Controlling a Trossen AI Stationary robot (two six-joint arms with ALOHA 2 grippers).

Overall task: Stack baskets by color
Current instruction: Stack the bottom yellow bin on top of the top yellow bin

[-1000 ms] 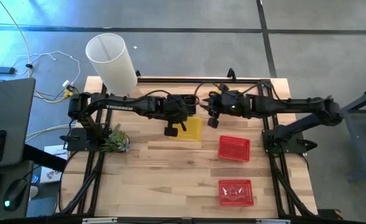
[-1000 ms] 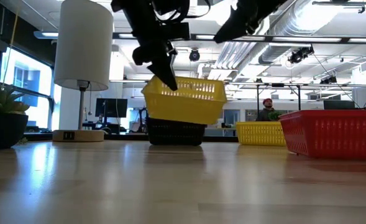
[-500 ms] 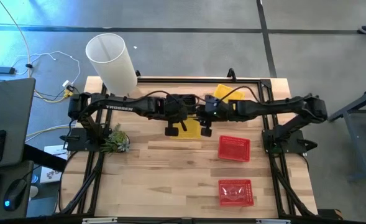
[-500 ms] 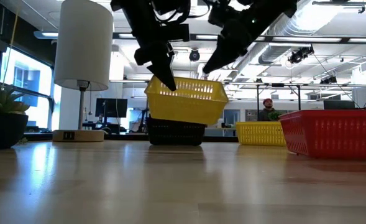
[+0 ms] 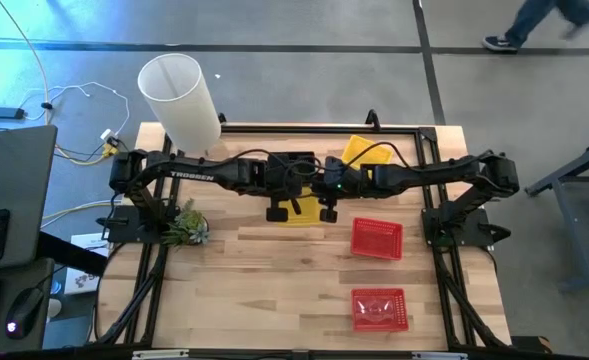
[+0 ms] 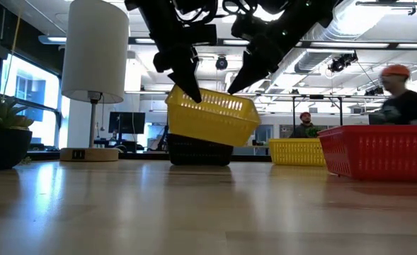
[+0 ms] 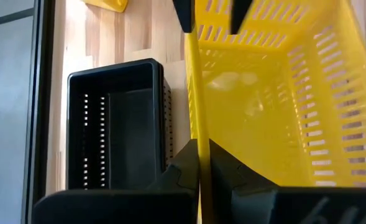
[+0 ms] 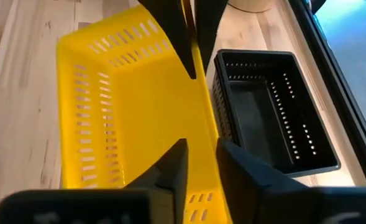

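Gripping yellow basket (image 6: 212, 119), left hand

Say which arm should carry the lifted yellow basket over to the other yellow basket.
Right, probably. Both grippers, left and right, straddle the lifted yellow basket rim, but the other yellow basket sits beside the right arm.

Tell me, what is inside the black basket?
The black basket looks empty in both wrist views: only its bare floor and slotted walls show. The lifted yellow basket is beside it and does not cover its opening.
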